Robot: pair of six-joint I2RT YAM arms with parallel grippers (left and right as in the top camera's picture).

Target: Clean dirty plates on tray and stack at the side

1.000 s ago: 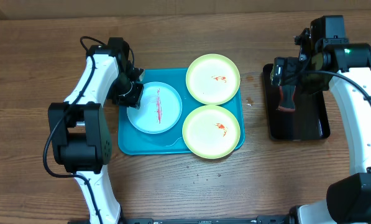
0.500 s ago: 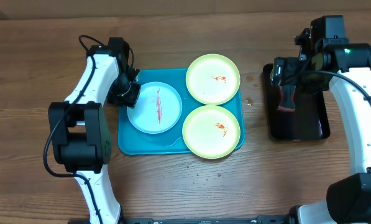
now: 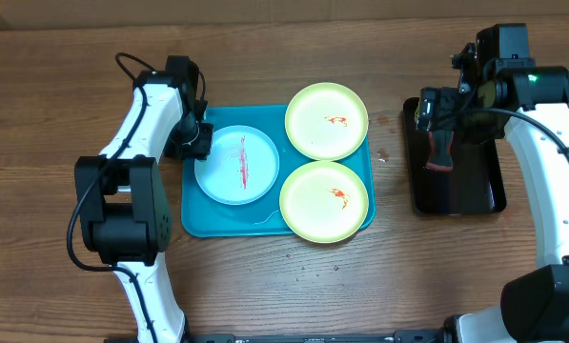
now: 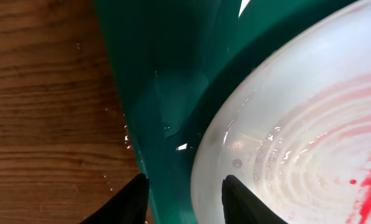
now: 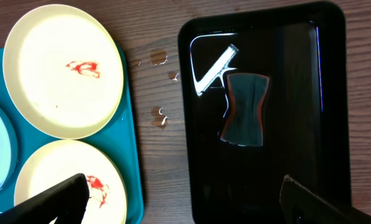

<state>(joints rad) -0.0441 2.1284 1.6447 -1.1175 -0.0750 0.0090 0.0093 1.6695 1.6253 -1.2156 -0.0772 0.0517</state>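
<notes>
The turquoise tray point(image 3: 201, 219) on the wooden worktop point(image 3: 65, 76) holds all three plates. The light blue plate point(image 3: 236, 164) lies at its left. The two larger pale yellow-green plates, far point(image 3: 326, 120) and near point(image 3: 324, 201), lie touching at its right.

To the right, well apart, the narrower black tray point(image 3: 475, 195) holds one dark hourglass-shaped sponge point(image 5: 243, 109).

The blue plate carries a long red sauce streak down its middle. Each yellow-green plate has one small red smear.

The left hand point(image 4: 186, 199) is at the turquoise tray's left rim, its fingers part-spread astride the blue plate's edge and clamping nothing. The right hand point(image 5: 182, 202) hangs over the black tray, released and spread wide.
</notes>
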